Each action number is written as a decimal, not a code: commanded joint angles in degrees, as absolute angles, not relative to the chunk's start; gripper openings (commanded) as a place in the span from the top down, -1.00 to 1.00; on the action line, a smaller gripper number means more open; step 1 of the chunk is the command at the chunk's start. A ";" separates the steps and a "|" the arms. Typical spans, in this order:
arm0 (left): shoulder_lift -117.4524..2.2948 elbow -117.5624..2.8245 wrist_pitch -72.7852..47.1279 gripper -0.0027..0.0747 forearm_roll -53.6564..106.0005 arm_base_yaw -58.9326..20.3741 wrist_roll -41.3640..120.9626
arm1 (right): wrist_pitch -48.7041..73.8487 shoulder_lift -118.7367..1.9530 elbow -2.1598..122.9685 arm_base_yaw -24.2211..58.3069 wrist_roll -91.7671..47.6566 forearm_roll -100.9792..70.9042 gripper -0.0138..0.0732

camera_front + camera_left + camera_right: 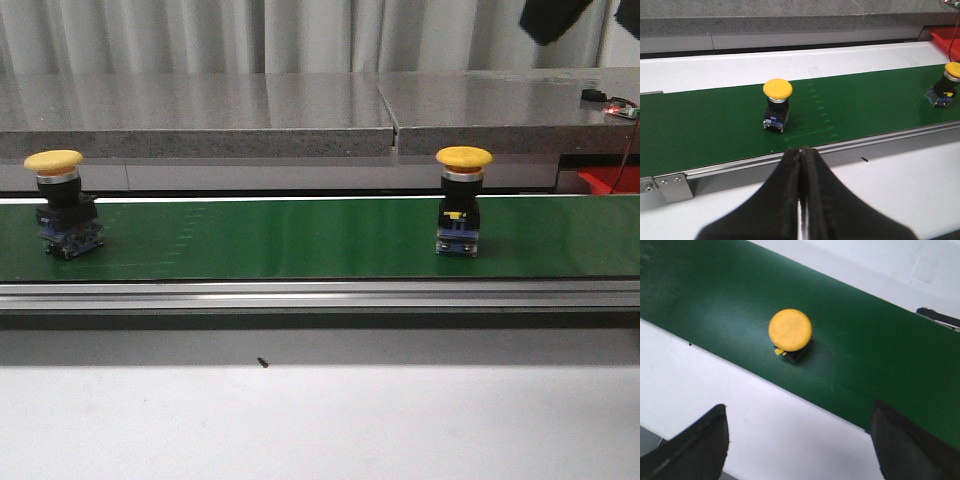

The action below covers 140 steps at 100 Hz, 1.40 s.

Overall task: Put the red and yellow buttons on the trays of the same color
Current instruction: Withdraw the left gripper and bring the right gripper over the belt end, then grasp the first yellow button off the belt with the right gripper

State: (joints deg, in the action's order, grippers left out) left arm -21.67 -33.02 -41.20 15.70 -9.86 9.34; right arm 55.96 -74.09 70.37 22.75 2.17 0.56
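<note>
Two yellow buttons (56, 203) (462, 200) on belt (270, 238)

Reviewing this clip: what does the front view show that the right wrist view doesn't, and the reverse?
Only the front view shows both yellow buttons, the left button and the right button, upright on the green belt, plus the grey counter behind. Only the right wrist view looks down on one button's cap. Both show a yellow button on the belt; only the front view shows a tray.
</note>
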 commanded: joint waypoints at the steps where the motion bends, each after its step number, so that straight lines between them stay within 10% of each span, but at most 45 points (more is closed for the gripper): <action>1: -22.07 -34.55 -37.46 0.98 17.04 -10.33 8.94 | 56.21 -75.91 74.83 23.58 1.32 0.42 -0.71; 94: -22.07 -34.55 -37.46 0.98 17.04 -10.33 8.94 | 54.04 -91.93 78.25 15.63 3.85 3.70 -0.69; 140: -22.07 -34.55 -37.46 0.98 17.04 -10.33 8.94 | 53.70 -92.57 78.25 15.23 3.57 2.79 0.29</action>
